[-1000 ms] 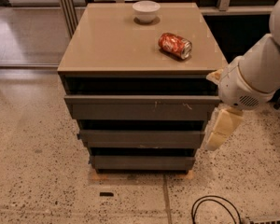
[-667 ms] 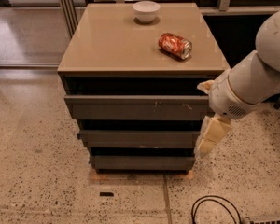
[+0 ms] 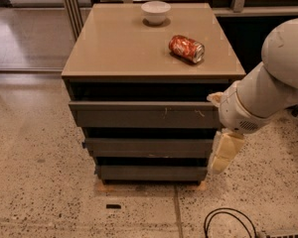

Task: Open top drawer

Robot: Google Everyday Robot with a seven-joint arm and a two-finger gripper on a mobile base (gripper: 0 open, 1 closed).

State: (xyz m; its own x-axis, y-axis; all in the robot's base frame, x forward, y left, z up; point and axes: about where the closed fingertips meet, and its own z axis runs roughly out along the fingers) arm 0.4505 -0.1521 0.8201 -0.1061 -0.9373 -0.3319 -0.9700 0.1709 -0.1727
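Note:
The top drawer (image 3: 139, 117) is the widest dark grey-brown front, just under the tan cabinet top (image 3: 119, 48), with small pale scratches right of centre. A dark gap runs above it. No tray shows. Two slimmer grey drawer fronts (image 3: 149, 147) sit below it. My gripper (image 3: 224, 152) is a cream-coloured piece hanging down from the white arm (image 3: 268, 93). It is at the cabinet's front right corner, level with the lower drawers and just right of the top drawer's right end.
A white bowl (image 3: 156, 11) stands at the back of the cabinet top. A red soda can (image 3: 186, 48) lies on its side at the right. A black cable (image 3: 228, 221) loops on the speckled floor at the front right. Metal posts (image 3: 69, 6) stand behind on the left.
My arm and gripper have moved left, from beside the cabinet to its front right corner. The drawers, can and bowl have not moved.

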